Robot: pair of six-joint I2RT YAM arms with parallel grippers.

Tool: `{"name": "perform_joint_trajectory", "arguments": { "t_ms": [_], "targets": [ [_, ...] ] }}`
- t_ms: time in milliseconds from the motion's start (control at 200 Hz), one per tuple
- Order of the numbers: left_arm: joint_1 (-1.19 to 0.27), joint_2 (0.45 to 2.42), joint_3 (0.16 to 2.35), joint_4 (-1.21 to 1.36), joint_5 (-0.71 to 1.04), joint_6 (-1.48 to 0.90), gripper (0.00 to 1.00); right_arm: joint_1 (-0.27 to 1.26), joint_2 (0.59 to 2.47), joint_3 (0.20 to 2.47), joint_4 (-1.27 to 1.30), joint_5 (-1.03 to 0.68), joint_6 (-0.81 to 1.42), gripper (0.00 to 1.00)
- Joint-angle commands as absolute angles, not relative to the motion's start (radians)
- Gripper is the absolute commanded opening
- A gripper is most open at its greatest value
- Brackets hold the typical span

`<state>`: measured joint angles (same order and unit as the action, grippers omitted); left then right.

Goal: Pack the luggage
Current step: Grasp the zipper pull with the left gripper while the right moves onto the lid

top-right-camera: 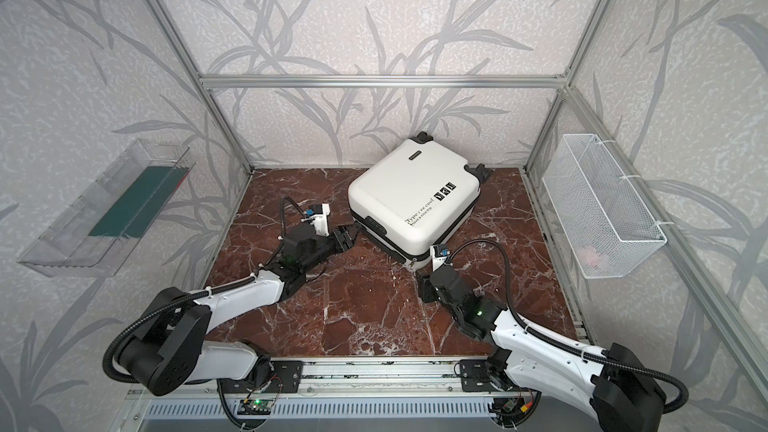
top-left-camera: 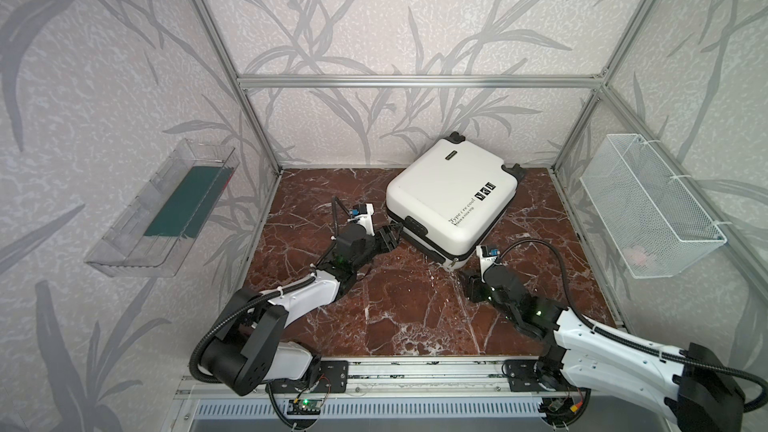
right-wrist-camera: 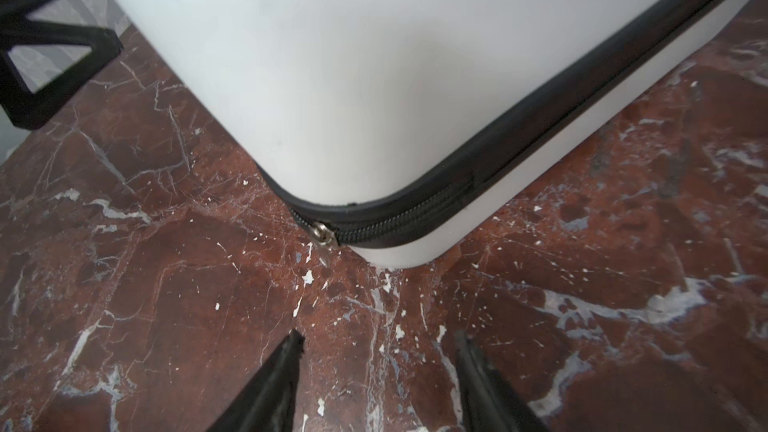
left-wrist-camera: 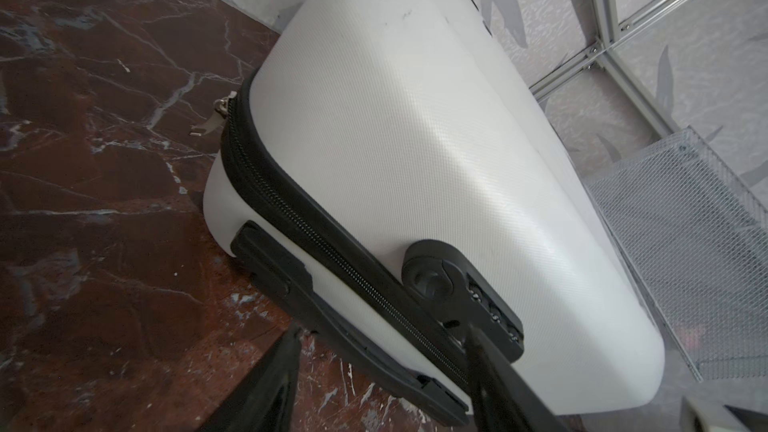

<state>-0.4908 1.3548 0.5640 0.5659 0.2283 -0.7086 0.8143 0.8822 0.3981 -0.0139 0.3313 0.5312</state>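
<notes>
The luggage is a white hard-shell suitcase lying flat and zipped shut on the marble table, with its wheels toward the back wall. My left gripper is open at the luggage's left side. In the left wrist view the left gripper has its fingers spread either side of the black side handle and zipper seam, gripping nothing. My right gripper is open just above the table. It stands a short way in front of the luggage's near corner, where the metal zipper pull hangs.
A clear plastic bin holding something dark green hangs on the left wall. A white wire mesh basket hangs on the right wall with a pink thing in its bottom. Aluminium frame posts edge the marble table.
</notes>
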Motion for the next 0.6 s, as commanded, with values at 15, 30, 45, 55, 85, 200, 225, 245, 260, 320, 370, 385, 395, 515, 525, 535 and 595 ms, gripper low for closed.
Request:
{"name": "perform_joint_trajectory", "arguments": {
  "t_ms": [15,30,45,55,85,200,225,245,260,320,370,385,395,515,525,535,595],
  "targets": [
    [-0.555,1.322,0.595,0.413,0.200,-0.538,0.67,0.729,0.799,0.505,-0.146,0.350,0.532,0.60],
    [-0.566,1.322,0.596,0.408,0.193,-0.523,0.68,0.712,0.796,0.519,-0.163,0.338,0.530,0.60],
    [-0.578,1.323,0.596,0.404,0.185,-0.507,0.68,0.692,0.794,0.533,-0.180,0.326,0.528,0.60],
    [-0.587,1.324,0.597,0.402,0.178,-0.499,0.68,0.680,0.793,0.541,-0.189,0.318,0.527,0.60],
    [-0.612,1.329,0.599,0.391,0.161,-0.474,0.68,0.646,0.790,0.567,-0.213,0.300,0.517,0.60],
    [-0.717,1.367,0.616,0.370,0.082,-0.384,0.71,0.514,0.841,0.689,-0.263,0.203,0.476,0.62],
    [-0.739,1.378,0.617,0.380,0.062,-0.367,0.72,0.487,0.866,0.721,-0.270,0.173,0.465,0.62],
    [-0.757,1.385,0.617,0.391,0.045,-0.353,0.72,0.463,0.886,0.747,-0.274,0.152,0.460,0.62],
    [-0.772,1.391,0.617,0.398,0.032,-0.344,0.73,0.452,0.906,0.763,-0.275,0.141,0.455,0.62],
    [-0.827,1.416,0.617,0.436,-0.028,-0.299,0.74,0.429,0.979,0.838,-0.276,0.110,0.442,0.63],
    [-0.861,1.447,0.619,0.480,-0.063,-0.273,0.75,0.425,1.042,0.902,-0.273,0.093,0.428,0.63],
    [-0.868,1.456,0.621,0.492,-0.069,-0.270,0.75,0.425,1.061,0.920,-0.274,0.089,0.425,0.63],
    [-0.872,1.463,0.622,0.500,-0.072,-0.268,0.75,0.426,1.074,0.934,-0.276,0.088,0.422,0.63],
    [-0.921,1.546,0.642,0.574,-0.096,-0.220,0.76,0.426,1.203,1.066,-0.284,0.050,0.396,0.63],
    [-0.924,1.553,0.644,0.579,-0.098,-0.215,0.76,0.426,1.215,1.075,-0.286,0.047,0.394,0.64],
    [-0.929,1.559,0.645,0.586,-0.102,-0.211,0.76,0.424,1.225,1.084,-0.286,0.045,0.391,0.64],
    [-0.949,1.590,0.649,0.623,-0.128,-0.192,0.76,0.424,1.277,1.137,-0.297,0.036,0.377,0.64]
  ]
}}
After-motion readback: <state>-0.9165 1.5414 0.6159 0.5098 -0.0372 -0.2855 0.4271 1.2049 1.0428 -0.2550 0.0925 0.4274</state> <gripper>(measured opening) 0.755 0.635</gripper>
